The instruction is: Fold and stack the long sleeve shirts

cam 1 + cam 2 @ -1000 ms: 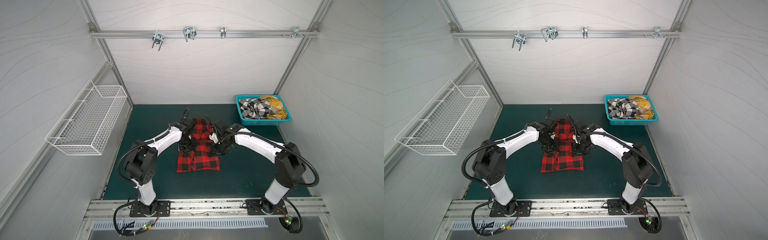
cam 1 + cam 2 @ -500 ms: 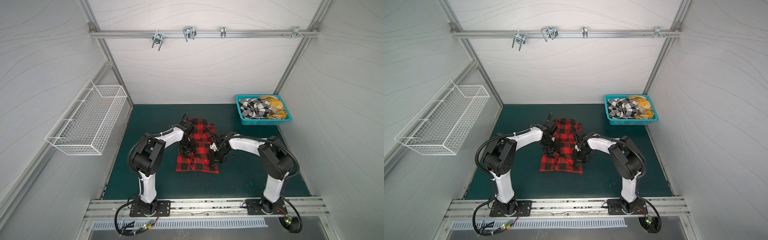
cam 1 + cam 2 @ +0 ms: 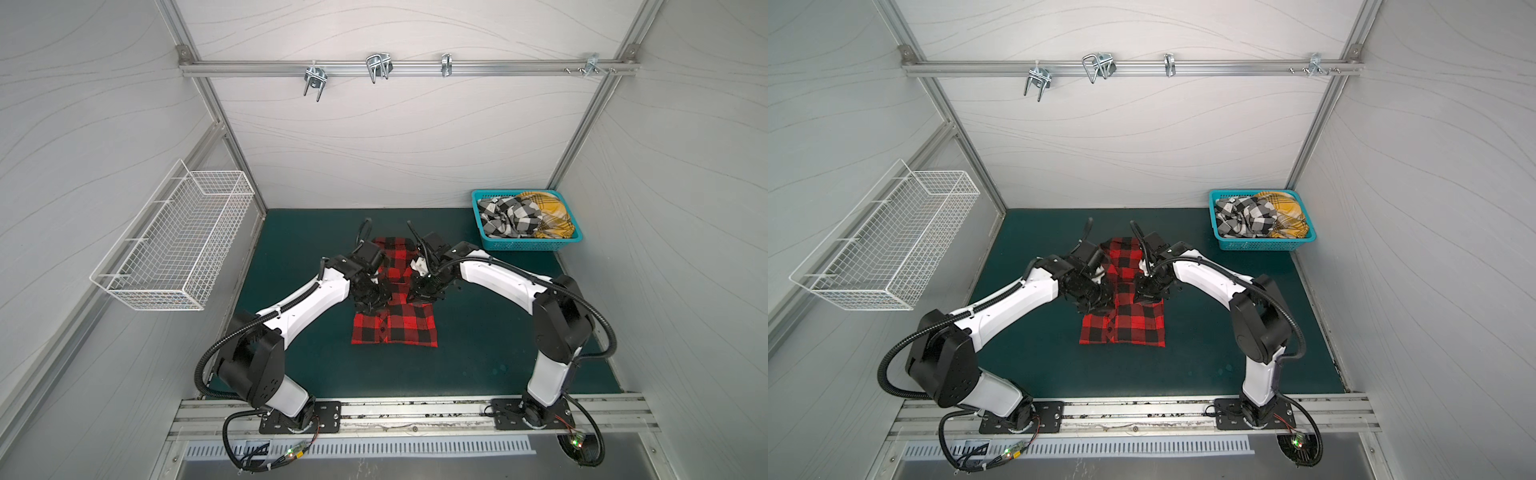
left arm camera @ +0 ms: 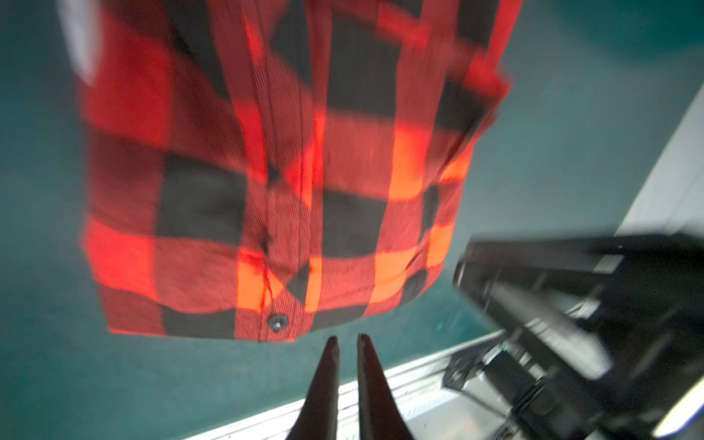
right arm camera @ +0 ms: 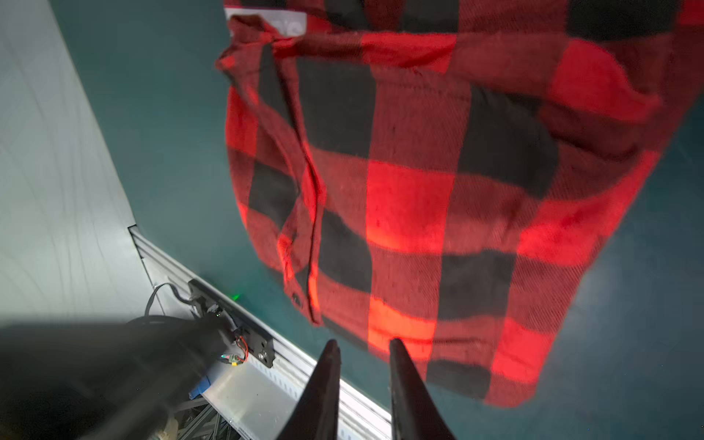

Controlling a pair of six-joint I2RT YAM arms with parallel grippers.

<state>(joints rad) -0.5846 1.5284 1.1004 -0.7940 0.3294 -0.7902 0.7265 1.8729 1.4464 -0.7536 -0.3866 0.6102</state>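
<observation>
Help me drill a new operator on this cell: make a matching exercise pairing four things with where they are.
1 red-and-black shirt
2 black-and-white shirt
3 mustard-yellow shirt
4 white wire basket

A on the side wall
B teal basket, right part in both top views
C on the green mat
D teal basket, left part in both top views

Pairs: 1-C, 2-D, 3-B, 4-A.

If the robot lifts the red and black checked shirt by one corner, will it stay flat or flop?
Probably flop: the red-and-black checked shirt is soft cloth, lying flat with creases. Pushed, it would likely bunch up, like the black-and-white checked shirt crumpled in the teal basket.
</observation>
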